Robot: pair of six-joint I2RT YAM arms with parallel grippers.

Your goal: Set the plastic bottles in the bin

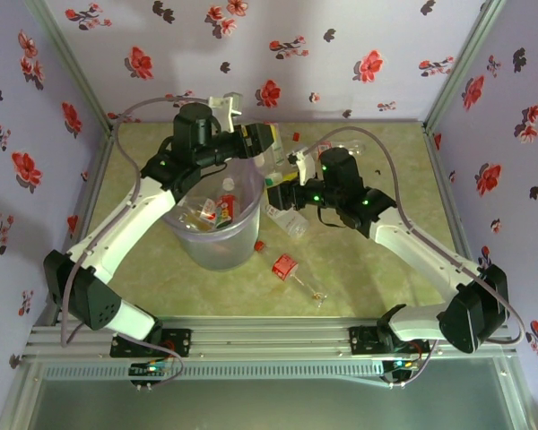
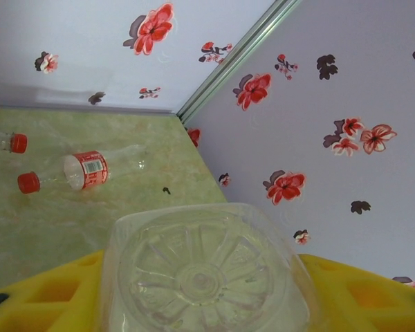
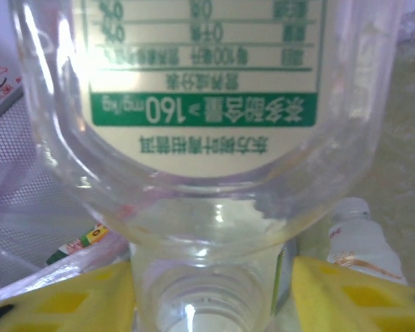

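**One bottle in hand, not yet over the bin**

We see the bin [image 1: 251,224] standing left of the tabletop's middle, with a few red-labelled bottles already lying inside it. More bottles lie loose on the tabletop. One red-labelled bottle [image 1: 285,266] is just off the bin's right side, and others sit toward the far edge.

The left gripper [image 1: 255,137] reaches past the bin's far rim. In its wrist view the fingers sit against both sides of a clear bottle [image 2: 200,270], at its base, and we read this as a clamp. The right gripper [image 1: 285,188] hangs just beside the bin's right rim. Its fingers stand apart around the neck of the same green-label bottle [image 3: 200,111], with a sliver of gap on one side.

Our main worry is the right side. With loose fingers and the bin's wall off to one side, the green-label bottle could slip out and land on the tabletop, not in the bin.

On the left, the thin, slick bottle pinched at its base may buckle or squirt free during the swing back over the rim.

The two wrists also crowd the same far-right part of the rim, so a careless move could clash them or nudge the bin.
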